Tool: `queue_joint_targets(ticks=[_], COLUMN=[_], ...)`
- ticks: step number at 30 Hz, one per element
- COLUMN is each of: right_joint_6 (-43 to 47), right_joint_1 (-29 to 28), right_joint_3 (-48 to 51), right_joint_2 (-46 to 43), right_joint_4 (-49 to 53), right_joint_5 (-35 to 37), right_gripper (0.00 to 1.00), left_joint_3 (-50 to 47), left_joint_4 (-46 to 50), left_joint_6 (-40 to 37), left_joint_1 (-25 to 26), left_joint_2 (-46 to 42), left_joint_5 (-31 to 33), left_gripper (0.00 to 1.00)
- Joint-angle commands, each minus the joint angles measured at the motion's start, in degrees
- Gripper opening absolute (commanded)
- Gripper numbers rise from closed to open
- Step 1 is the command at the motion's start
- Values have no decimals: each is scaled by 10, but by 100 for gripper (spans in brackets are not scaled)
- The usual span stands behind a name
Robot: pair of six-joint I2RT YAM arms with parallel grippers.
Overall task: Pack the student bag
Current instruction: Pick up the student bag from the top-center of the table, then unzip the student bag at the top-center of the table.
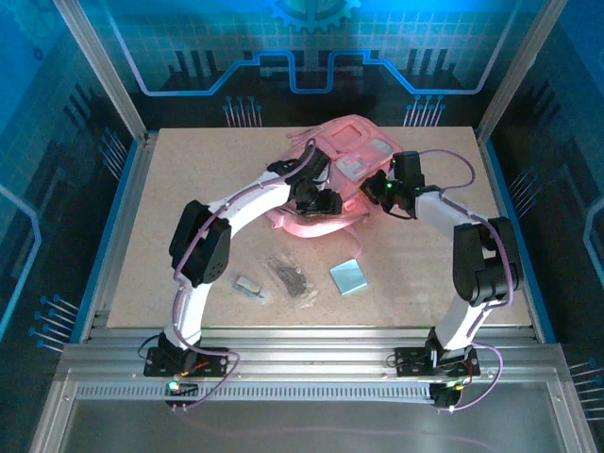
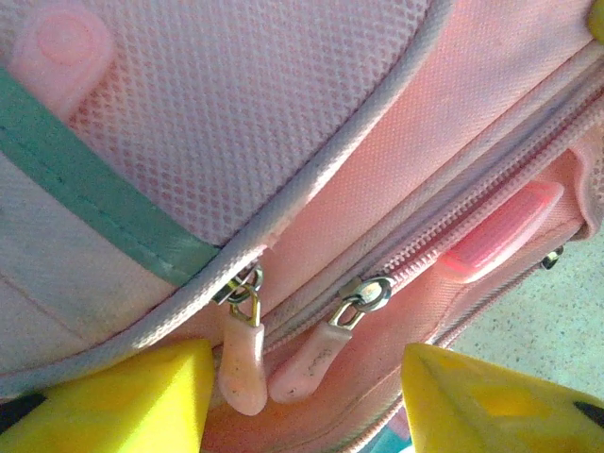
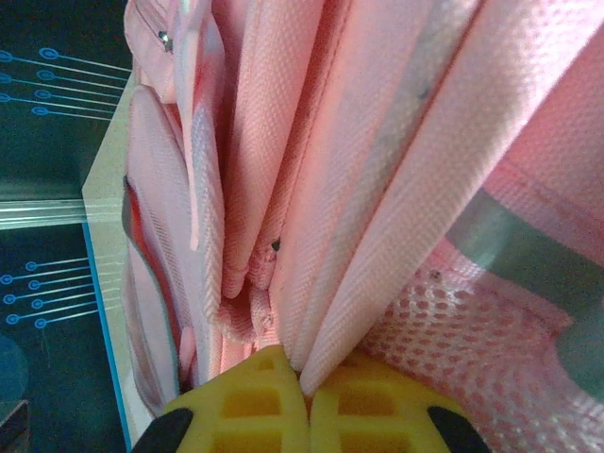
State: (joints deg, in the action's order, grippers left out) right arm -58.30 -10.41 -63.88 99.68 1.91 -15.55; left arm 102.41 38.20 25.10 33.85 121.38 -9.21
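The student bag [image 1: 344,156], a large soft pink backpack, lies at the back middle of the table. My left gripper [image 1: 316,198] hovers at its near edge. In the left wrist view this gripper [image 2: 307,411] is open, its yellow fingertips [image 2: 123,396] on either side of two pink zip pulls [image 2: 243,363] hanging from the bag's zip line [image 2: 444,222]. My right gripper [image 1: 382,187] is at the bag's right side. Seen from the right wrist, that gripper [image 3: 307,396] is shut on a fold of the bag's pink fabric [image 3: 377,236], with mesh to its right.
On the board in front of the bag lie a light blue square pad [image 1: 348,276], a clear packet with dark items [image 1: 289,276] and a small packaged item [image 1: 250,284]. Metal frame posts and blue walls ring the table [image 1: 189,179].
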Motion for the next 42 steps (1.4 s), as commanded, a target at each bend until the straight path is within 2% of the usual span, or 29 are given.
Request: queue_joint_targets(ticks=[1,5,8,10,14,16,17,20,22,28,35,42], right_joint_6=[-7,-10,-9,-13,-19,-22,-22,-21,-24,-10,20,28], right_joint_1=[0,1,4,7,11,13,14,20,28,46,77,89], right_joint_3=[-2,-3,0,5,11,14,16,26,38,55,68,67], right_joint_2=[-28,-31,-37,-41,-47,-49,-51,-61,-70,-89,-91,-75], right_joint_4=[-47,-60,-62,-69,-80,-84,-85,-83,-87,-77,-62,-62], right_joint_5=[-50,-67,-71,-73,-74,-76,-79,-75,-72,-54,-44,-30], right_gripper=[0,0,0,0,0,0,0,0,0,0,0,0], left_joint_3=[38,75,87,80,54,45,40,27,34,50,-18,-26], left_joint_4=[-12,16,40,43,42,39,34,12,16,58,49,97], left_joint_6=[-36,-51,-51,-51,-23,-2,5,16,12,-12,-63,-95], left_joint_1=[9,11,12,18,31,31,31,30,29,19,-38,-81], left_joint_2=[19,57,80,83,95,102,102,90,87,75,11,5], left_joint_5=[29,58,48,43,48,58,69,101,110,112,39,25], left_gripper=[53,45,41,43,52,51,44,9,0,0,0,0])
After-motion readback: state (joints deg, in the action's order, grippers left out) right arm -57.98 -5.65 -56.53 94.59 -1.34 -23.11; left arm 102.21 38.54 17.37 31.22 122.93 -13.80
